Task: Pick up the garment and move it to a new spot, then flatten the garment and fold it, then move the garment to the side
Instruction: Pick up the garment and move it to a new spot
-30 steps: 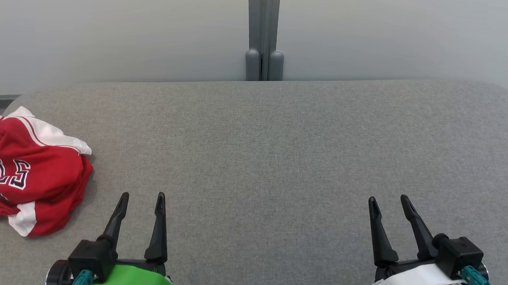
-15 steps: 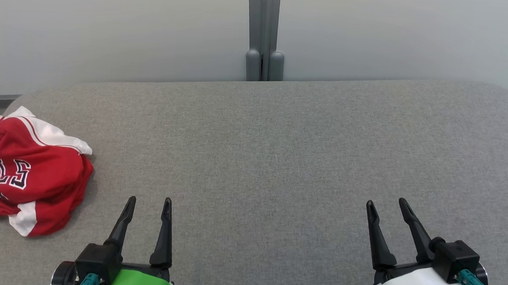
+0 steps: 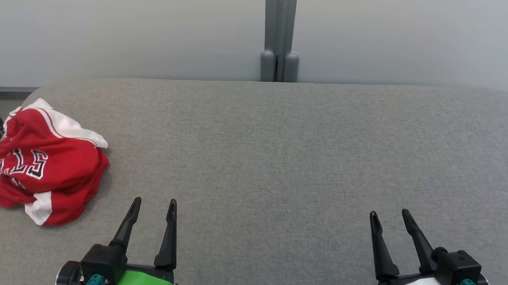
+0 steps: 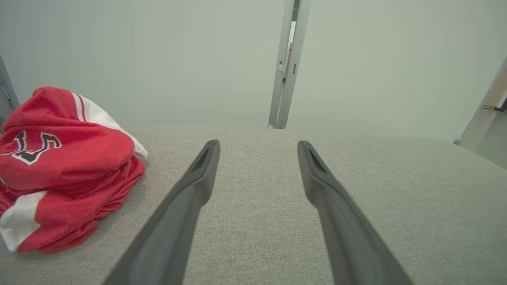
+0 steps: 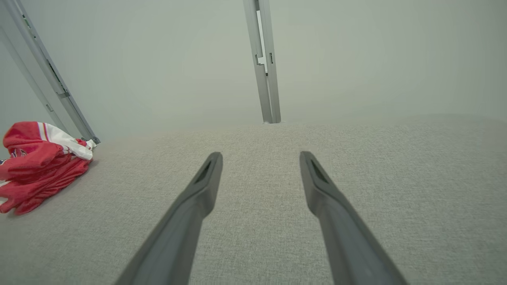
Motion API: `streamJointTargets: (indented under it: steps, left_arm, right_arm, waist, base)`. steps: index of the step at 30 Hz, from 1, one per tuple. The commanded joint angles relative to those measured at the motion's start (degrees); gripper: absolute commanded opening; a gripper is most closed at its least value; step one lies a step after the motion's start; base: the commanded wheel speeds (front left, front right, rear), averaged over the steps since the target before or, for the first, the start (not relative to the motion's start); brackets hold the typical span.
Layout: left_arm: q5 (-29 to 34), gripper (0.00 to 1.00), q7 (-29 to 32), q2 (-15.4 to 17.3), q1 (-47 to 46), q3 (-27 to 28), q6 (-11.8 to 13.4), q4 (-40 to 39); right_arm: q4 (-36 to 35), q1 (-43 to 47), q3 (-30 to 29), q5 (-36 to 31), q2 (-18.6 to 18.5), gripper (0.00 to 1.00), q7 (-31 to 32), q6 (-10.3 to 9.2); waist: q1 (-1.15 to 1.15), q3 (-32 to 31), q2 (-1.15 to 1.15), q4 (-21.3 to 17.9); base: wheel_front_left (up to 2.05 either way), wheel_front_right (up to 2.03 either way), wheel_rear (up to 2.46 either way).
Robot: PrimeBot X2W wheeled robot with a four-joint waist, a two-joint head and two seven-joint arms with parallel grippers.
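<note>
The garment [image 3: 43, 165] lies on the table [image 3: 280, 153] at its left edge, close to the far left corner. The left gripper [image 3: 154, 200] stands over the near edge, to the right of the garment and nearer the robot (apart from it, not touching), while the right gripper [image 3: 389, 212] is over the near right part, well apart from both. Behind the table's far edge, about midway along, a post [image 3: 279, 51] stands upright against the wall [image 3: 111, 23].
</note>
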Motion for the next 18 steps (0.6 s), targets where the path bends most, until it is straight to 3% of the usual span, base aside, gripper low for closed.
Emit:
streamJointTargets:
  steps: [1,14,18]
  left_arm:
    - [0.2,1.0,0.0,0.3,0.4,0.0,0.2,0.0]
    - [2.9,1.0,0.0,0.3,3.0,2.1,-0.4,0.3]
    - [2.4,1.0,0.0,0.2,3.6,4.0,0.9,-1.6]
  right_arm:
    - [0.1,0.8,0.2,0.3,-0.2,1.0,-0.2,0.03]
    - [-0.1,3.7,1.1,1.6,-0.2,1.0,-0.2,0.03]
    - [0.5,0.8,3.4,0.8,-0.2,1.0,-0.2,0.03]
  waist:
    - [0.0,-0.7,0.0,3.1]
    - [0.0,-3.0,0.0,22.0]
    - [0.0,-0.9,0.0,24.2]
  base:
    - [0.0,0.0,0.0]
    - [0.0,0.0,0.0]
    - [0.0,0.0,0.0]
